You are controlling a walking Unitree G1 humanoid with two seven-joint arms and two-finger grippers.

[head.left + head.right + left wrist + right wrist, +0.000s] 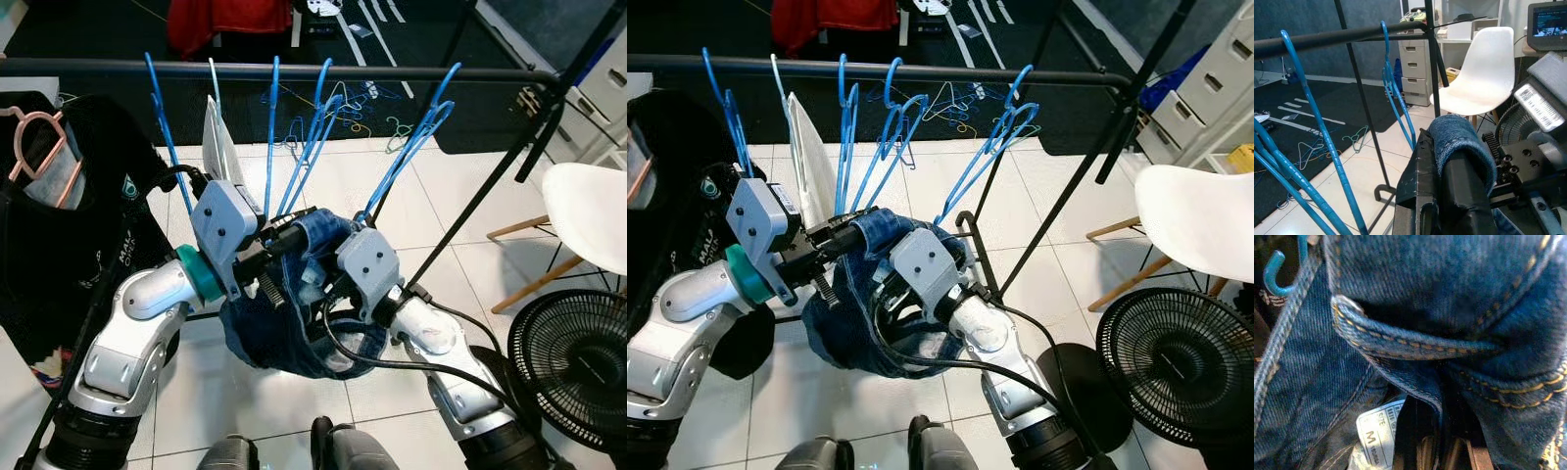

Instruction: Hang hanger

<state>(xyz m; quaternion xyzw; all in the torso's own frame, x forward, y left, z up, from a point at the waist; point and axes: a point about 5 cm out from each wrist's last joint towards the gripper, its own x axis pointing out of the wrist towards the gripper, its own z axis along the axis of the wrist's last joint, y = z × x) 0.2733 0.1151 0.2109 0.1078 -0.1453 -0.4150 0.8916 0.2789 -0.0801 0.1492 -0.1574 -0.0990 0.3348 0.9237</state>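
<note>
**A:** What are your two claws doing?

**B:** Your left claw (277, 238) has its fingers clamped on a fold of the jeans (294, 338); the left wrist view shows denim draped over one black finger (1464, 196). Your right claw (328, 284) is buried in the same jeans. You can't tell from here whether its fingers are open or closed, since denim covers them.

**A:** Where are the hangers?

**B:** A row of blue hangers (313, 137) hooks over the black rail (294, 70), just above and beyond both claws. One blue hook (1273, 274) sits beside the cloth in the right wrist view. You can't tell whether the jeans are actually on a hanger.

**A:** What's around, and what's in the way?

**B:** The rail's slanted black leg (480, 201) runs down just past your right claw. Further to that side stand a white chair (588, 220) and a black floor fan (573, 367). Beside your left claw hangs a black garment (69, 255) on a pink hanger (39, 137). More loose hangers (372, 103) lie on the floor beyond the rail, near a red cloth (227, 24). A white drawer unit (1415, 73) stands behind the rail.

**A:** Any writing?

**B:** The white tag (1376, 433) inside the jeans reads "SIZE" and "M". The black garment carries white lettering, too cut off to read.
</note>
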